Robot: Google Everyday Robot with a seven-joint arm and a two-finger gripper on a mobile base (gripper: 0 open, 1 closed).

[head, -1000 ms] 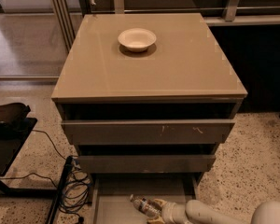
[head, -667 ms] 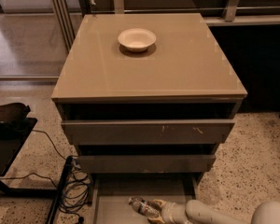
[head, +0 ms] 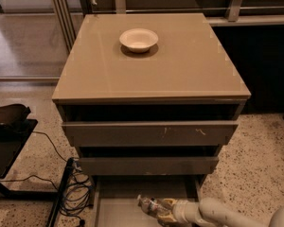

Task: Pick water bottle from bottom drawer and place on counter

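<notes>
where the bottom drawer (head: 114, 211) stands pulled out at the foot of the cabinet, you see the water bottle (head: 149, 205) lying on its side inside it, right of the middle. the gripper (head: 168, 212) reaches in low from the right on its pale arm (head: 213, 213) and meets the bottle's right end; you cannot tell how far it is open, but it has hold. above, the counter (head: 180, 74) carries a white bowl (head: 138, 39) near its back edge. dark cables (head: 78, 193) lie on the floor to the cabinet's left.

Dim light, sheen on counter (head: 180, 74), pincer (head: 166, 212) at bottom
</notes>
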